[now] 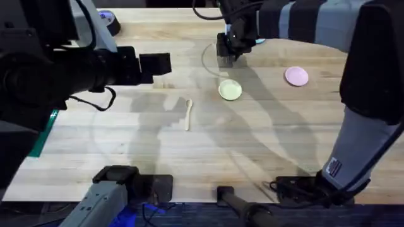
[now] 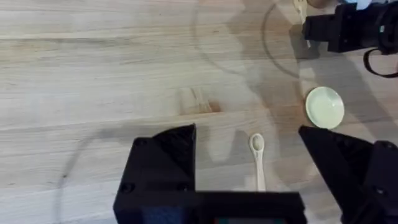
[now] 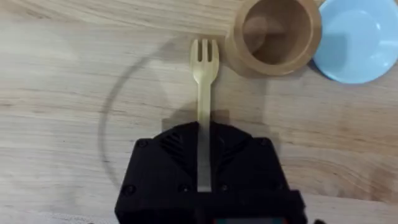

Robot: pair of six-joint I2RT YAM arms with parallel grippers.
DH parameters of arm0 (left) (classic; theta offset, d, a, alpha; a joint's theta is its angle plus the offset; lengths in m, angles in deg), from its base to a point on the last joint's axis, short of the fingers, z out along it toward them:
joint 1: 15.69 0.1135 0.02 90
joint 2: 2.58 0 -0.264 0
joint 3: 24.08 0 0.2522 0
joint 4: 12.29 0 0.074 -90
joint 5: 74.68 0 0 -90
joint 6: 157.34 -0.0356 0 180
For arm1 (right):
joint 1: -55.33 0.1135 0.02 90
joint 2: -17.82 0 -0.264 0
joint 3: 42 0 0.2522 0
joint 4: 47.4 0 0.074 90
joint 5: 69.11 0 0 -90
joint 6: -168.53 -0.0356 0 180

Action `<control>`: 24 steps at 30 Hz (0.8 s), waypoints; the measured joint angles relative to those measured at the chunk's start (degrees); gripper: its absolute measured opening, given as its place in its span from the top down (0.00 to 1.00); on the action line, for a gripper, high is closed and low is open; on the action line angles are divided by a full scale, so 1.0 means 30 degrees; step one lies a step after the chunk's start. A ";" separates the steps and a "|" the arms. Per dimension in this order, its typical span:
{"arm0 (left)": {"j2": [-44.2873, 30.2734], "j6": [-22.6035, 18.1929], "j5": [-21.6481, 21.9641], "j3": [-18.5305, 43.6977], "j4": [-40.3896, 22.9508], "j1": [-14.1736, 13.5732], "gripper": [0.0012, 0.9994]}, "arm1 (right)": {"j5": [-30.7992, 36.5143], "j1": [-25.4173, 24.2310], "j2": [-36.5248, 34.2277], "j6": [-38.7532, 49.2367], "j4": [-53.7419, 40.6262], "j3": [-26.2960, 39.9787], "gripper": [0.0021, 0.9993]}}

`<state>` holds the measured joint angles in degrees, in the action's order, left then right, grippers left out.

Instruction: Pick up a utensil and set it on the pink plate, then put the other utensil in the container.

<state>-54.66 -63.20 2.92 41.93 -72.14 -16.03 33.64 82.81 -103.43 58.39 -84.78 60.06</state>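
Overhead: the right gripper (image 1: 228, 50) is reached across to the far middle of the table, low over the wood. The pink plate (image 1: 297, 76) lies to its right and slightly nearer, well apart; a yellow-green plate (image 1: 230, 90) sits just near of the gripper. The spoon (image 1: 188, 114) lies alone at mid-table, long axis running near to far, with the left gripper (image 1: 154, 64) hovering to its far left.

Left wrist: the left gripper's (image 2: 249, 186) black fingers stand wide apart with nothing between them. The spoon (image 2: 257, 163) lies in the gap below, bowl pointing away from the wrist, its axis in line with the reach.

Right wrist: the fork (image 3: 204, 99) runs straight out from between the right gripper's (image 3: 204, 177) fingers, tines pointing away, handle pinched between them. The container (image 3: 275, 34) stands just beside the tines, a blue plate (image 3: 359, 38) touching or nearly touching it beyond.

The fork must travel rightward to the pink plate, and the right arm is the nearer one.
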 joint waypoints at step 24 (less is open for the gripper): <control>0.0000 0.0000 0.0000 0.0000 0.0000 0.0000 0.01 | -0.0124 0.0087 0.0000 0.0368 -0.0193 0.1172 0.97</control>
<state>-54.66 -63.20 2.92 41.93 -72.14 -16.03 33.27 83.08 -103.43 59.49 -85.36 63.57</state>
